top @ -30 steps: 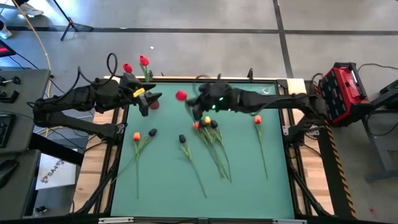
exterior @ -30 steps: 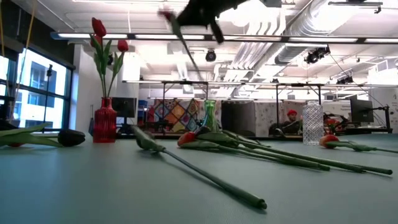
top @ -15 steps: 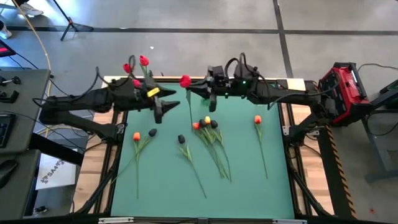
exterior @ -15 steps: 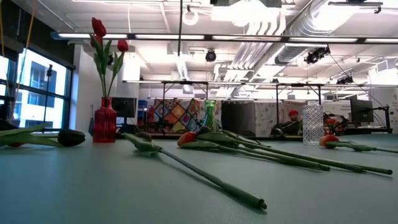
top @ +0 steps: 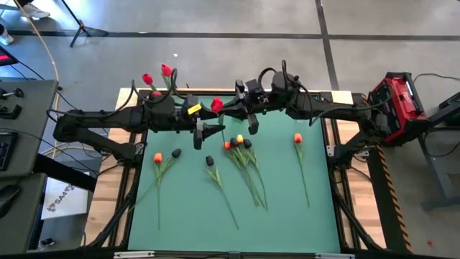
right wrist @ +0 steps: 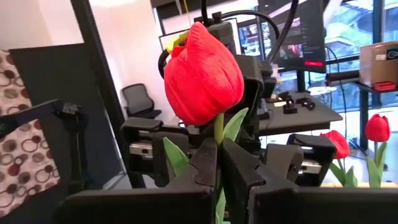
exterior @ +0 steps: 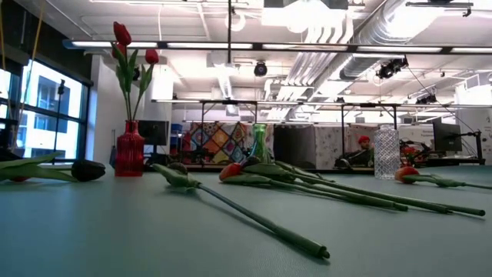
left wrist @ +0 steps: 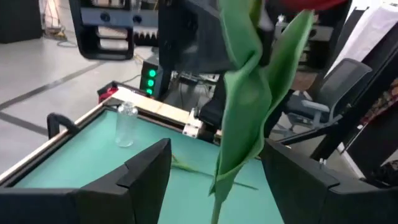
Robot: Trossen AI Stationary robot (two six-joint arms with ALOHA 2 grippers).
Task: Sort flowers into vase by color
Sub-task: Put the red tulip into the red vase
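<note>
Red-headed tulip with thin green stem [top: 215, 106] held mid-air over the table's far side, right gripper [right wrist: 219, 163] clamped on its stem. Left gripper [left wrist: 214, 180] straddles the stem, jaws spread, apparently not yet gripping. Red glass vase [exterior: 129, 150] holds three red flowers; about eight lie unsorted.

Bright ceiling strip lights [exterior: 231, 46] (glaring), soft shadows, blurred left-wrist foreground

You see a red vase [exterior: 129, 149] at 9 o'clock holding red tulips [exterior: 122, 34]; flowers [exterior: 254, 217] lie across the table [exterior: 115, 238].
</note>
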